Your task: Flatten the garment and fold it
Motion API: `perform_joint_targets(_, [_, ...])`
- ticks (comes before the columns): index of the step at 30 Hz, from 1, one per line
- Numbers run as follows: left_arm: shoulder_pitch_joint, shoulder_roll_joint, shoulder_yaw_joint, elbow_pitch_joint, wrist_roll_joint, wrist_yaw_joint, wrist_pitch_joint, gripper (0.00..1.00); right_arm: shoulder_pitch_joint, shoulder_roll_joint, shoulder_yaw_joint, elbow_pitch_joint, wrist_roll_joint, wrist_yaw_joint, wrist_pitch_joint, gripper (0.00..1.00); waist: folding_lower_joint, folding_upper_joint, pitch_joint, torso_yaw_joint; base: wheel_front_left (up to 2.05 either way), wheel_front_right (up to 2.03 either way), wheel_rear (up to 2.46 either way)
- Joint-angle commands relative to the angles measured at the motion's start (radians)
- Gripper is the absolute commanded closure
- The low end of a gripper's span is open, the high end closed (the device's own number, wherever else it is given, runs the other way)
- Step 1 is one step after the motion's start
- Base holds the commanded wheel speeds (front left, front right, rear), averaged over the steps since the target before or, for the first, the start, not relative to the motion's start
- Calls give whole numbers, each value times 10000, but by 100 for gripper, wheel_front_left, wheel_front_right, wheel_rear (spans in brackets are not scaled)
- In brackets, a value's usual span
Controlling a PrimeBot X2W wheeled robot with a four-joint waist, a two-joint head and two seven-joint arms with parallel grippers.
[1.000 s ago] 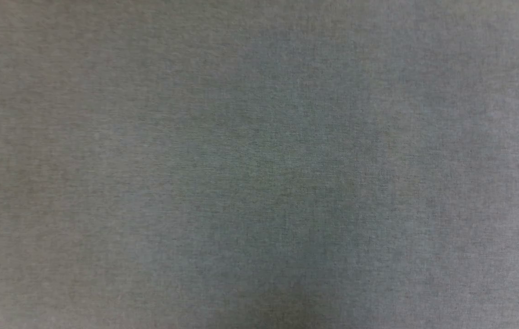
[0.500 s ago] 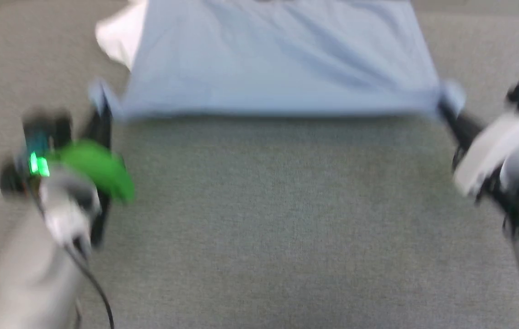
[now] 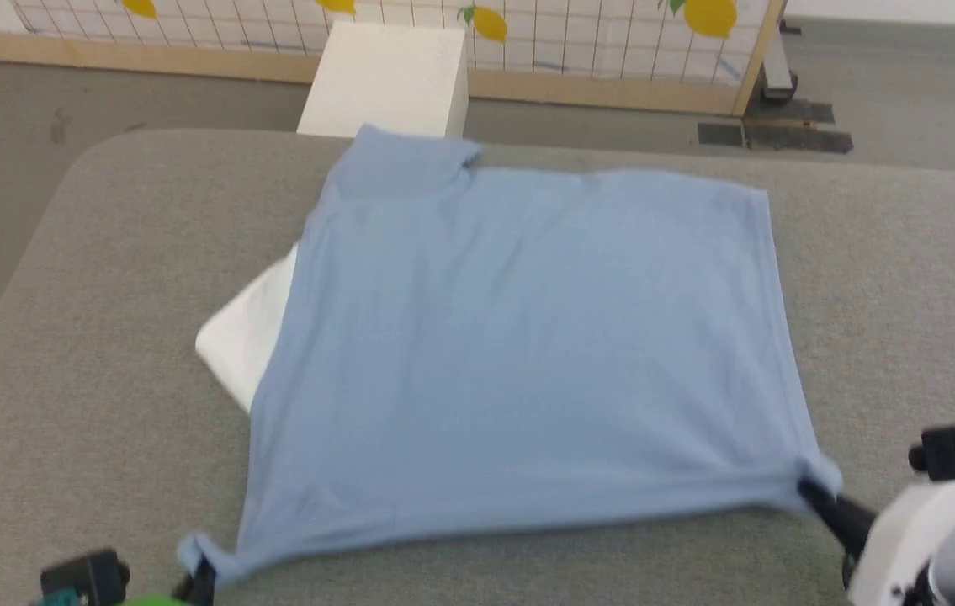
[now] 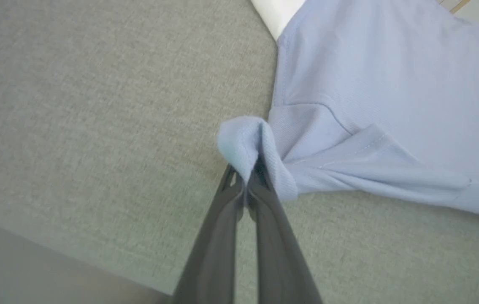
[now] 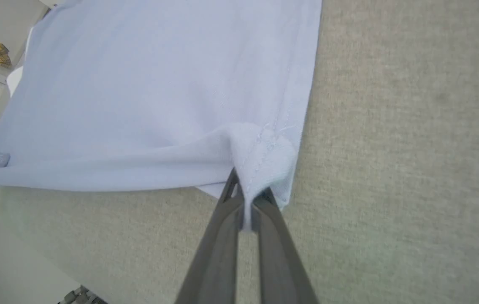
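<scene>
The light blue garment (image 3: 519, 337) lies spread over the grey padded table (image 3: 90, 404), its near edge pulled taut between both grippers. My left gripper (image 3: 206, 572) is shut on the near left corner (image 4: 247, 147), at the bottom left of the head view. My right gripper (image 3: 809, 490) is shut on the near right corner (image 5: 264, 156), at the lower right. White fabric (image 3: 246, 341) sticks out from under the garment's left edge. A folded sleeve (image 3: 397, 164) lies at the far left corner.
A white box (image 3: 389, 80) stands on the floor beyond the table's far edge. Behind it runs a white gridded panel with yellow lemon shapes (image 3: 612, 34) in a wooden frame. The table's left edge (image 3: 14, 286) curves down to grey floor.
The head camera has tilted up, from bare grey table to the whole garment and far wall. Both grippers keep hold of the near corners.
</scene>
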Motion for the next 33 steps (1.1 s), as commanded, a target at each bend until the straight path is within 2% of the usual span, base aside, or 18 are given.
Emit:
perform_joint_targets(1, [599,164,137,-315,-226,326,196,100,468,-151,-200,-279,108,-19,407,100,1,-1,-257,103,0,0,0])
perform_joint_targets(6, [1870,435,349,-1538,-607,1073,690,100,1775,-162,-689,-1278,343,-19,2148,100,1,-1,-272,49,0,0,0])
perform_joint_targets(9, [1948,603,565,-2074,-504,1268,571,100,2030,60,-1082,-1872,342,-19,2662,100,1,-1,-206,33,0,0,0])
perform_joint_targets(12, [1487,790,652,-2494,-223,1230,437,100,1754,353,-1453,-2389,104,-19,2784,100,1,-1,-15,11,0,0,0])
perform_joint_targets(15, [651,940,659,-2543,-18,1008,463,100,1236,461,-1557,-2625,-283,-19,2845,100,1,-1,257,-5,0,0,0])
perform_joint_targets(19, [-959,1005,448,-2008,268,456,606,100,254,361,-1518,-2551,-1177,-19,2771,100,1,-1,771,-5,0,0,0])
perform_joint_targets(24, [-2915,555,236,-705,245,-295,634,100,-1022,409,-1345,-1958,-1918,-19,2817,100,1,-1,1592,-42,0,0,0])
perform_joint_targets(33, [-4882,-2,-267,1322,626,-1278,245,100,-2549,404,-1114,-838,-2572,-19,3190,100,1,-1,2632,-53,0,0,0])
